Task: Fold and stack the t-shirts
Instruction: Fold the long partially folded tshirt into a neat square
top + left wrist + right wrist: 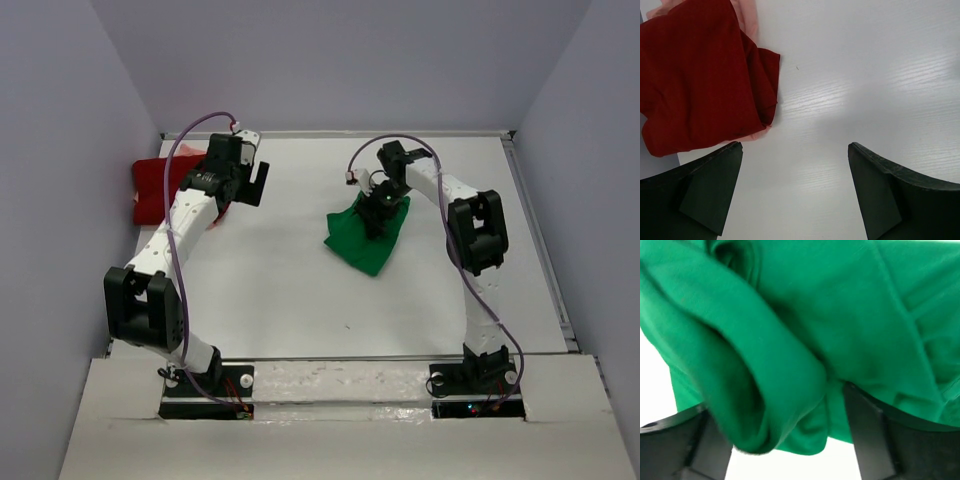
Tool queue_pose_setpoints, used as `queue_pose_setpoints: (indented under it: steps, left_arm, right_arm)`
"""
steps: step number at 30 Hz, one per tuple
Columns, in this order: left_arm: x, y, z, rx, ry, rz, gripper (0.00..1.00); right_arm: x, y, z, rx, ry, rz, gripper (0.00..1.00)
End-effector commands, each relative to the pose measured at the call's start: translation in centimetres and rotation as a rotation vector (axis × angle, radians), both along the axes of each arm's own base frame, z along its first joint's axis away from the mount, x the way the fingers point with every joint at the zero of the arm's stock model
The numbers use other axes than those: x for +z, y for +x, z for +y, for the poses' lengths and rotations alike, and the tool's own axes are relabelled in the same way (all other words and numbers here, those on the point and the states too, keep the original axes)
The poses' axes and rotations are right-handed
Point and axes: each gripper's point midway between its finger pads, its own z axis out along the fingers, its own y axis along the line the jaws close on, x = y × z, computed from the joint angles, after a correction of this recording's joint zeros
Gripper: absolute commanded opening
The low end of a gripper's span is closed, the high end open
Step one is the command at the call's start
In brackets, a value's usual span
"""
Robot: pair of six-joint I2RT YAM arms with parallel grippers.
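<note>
The bright green t-shirt [367,238] lies crumpled on the white table right of centre. My right gripper [376,216] is down on its upper part. In the right wrist view the jaws stand wide apart, with a thick roll of the green t-shirt [790,340] bulging between the fingers [867,430]. The dark red t-shirt [152,182] lies bunched at the far left, on the pale salmon-pink t-shirt [747,14], of which only edges show. My left gripper [257,186] is open and empty over bare table just right of the dark red t-shirt [700,75].
The table [290,300] is walled by grey panels on the left, back and right. A raised rim [540,240] runs along its right edge. The arm bases stand at the near edge.
</note>
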Motion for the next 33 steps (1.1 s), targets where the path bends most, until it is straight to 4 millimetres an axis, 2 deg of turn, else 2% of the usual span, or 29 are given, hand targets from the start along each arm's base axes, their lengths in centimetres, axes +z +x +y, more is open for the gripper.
queue_pose_setpoints:
  steps: [1, 3, 5, 6, 8, 9, 11, 12, 13, 19, 28, 33]
  left_arm:
    - [0.6, 0.3, -0.3, -0.02, -0.003, -0.01, 0.99]
    - [0.5, 0.3, -0.4, -0.021, -0.006, -0.009, 0.99]
    - [0.5, 0.3, -0.5, -0.026, -0.004, -0.008, 0.99]
    - [0.5, 0.3, -0.6, -0.029, -0.004, -0.008, 0.99]
    - [0.5, 0.2, -0.8, -0.034, -0.003, -0.006, 0.99]
    - [0.4, 0.2, -0.8, -0.033, -0.002, -0.005, 0.99]
    - [0.5, 0.3, -0.9, -0.037, -0.003, -0.006, 0.99]
    - [0.5, 0.3, -1.0, -0.039, -0.004, -0.008, 0.99]
    - [0.6, 0.3, -1.0, -0.04, -0.005, -0.009, 0.99]
    - [0.9, 0.4, -1.5, -0.051, -0.006, -0.017, 0.99]
    - [1.9, 0.5, -2.5, -0.074, -0.001, -0.038, 0.99]
    - [2.2, 0.6, -2.9, -0.08, 0.008, -0.038, 0.99]
  right_arm:
    - [1.4, 2.9, 0.8, -0.003, 0.031, -0.084, 0.79]
    - [1.0, 3.0, 0.8, -0.004, 0.025, -0.076, 0.72]
    - [0.9, 3.3, 0.7, -0.007, 0.014, -0.075, 0.57]
    - [0.9, 3.3, 0.7, -0.009, 0.01, -0.073, 0.45]
    - [1.1, 3.5, 0.5, -0.01, 0.002, -0.082, 0.35]
    - [1.3, 3.5, 0.5, -0.012, 0.002, -0.086, 0.25]
    - [1.7, 3.6, 0.4, -0.016, -0.006, -0.09, 0.15]
    - [1.9, 3.5, 0.3, -0.016, -0.008, -0.092, 0.05]
    - [2.2, 3.6, 0.2, -0.018, -0.012, -0.098, 0.0]
    - [4.6, 3.7, -0.1, -0.027, -0.018, -0.137, 0.0]
    - [10.9, 3.7, 0.4, -0.045, 0.033, -0.197, 0.0]
    - [12.3, 4.1, 0.1, -0.05, 0.024, -0.236, 0.0]
